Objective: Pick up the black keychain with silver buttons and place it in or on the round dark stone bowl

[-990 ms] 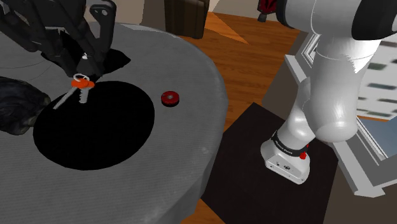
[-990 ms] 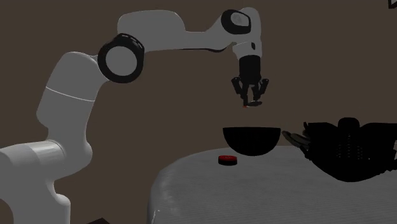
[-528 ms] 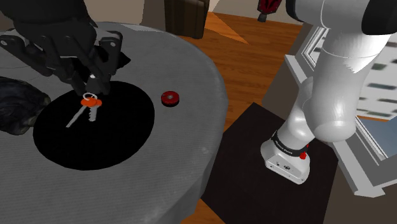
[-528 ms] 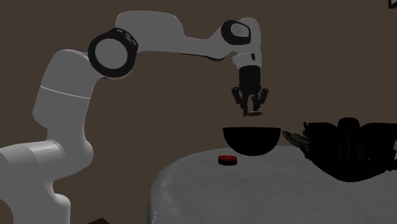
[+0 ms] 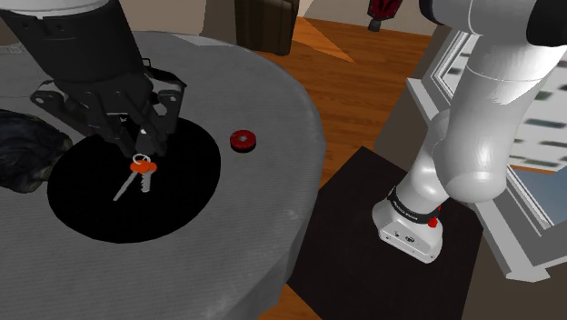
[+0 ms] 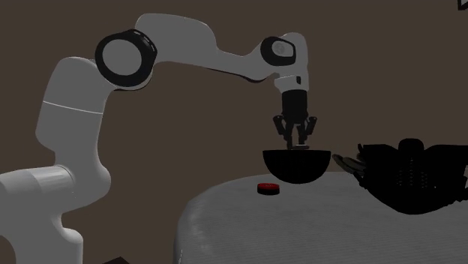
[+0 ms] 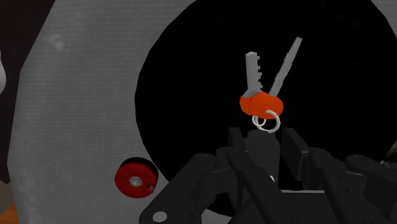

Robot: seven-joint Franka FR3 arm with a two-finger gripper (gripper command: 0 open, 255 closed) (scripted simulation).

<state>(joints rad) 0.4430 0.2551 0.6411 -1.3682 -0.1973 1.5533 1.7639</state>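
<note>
Round grey table [image 5: 273, 209], curved edge toward the stand, bare surface along it. Wide black bowl [image 5: 182, 205] sits well inside, with a dark lumpy object [image 5: 23, 155] just beside it. Gripper [image 5: 141, 147] over the bowl pinches the keychain [image 5: 141, 169]: orange fob, wire ring, two grey keys dangling. Small red disc [image 5: 243, 139] lies near the rim.

A round table [image 5: 263, 100] with a grey, cloth-like top stands on a floor of orange-brown wooden boards [image 5: 363, 100]. Beyond its far edge stands a dark brown piece of furniture [image 5: 265, 25]. At the shoulder view's right there is a white window frame [image 5: 536, 195] with daylight in the panes. In the second exterior view the scene is dim, and behind the table is a plain dark brown wall [image 6: 210, 135].
</note>
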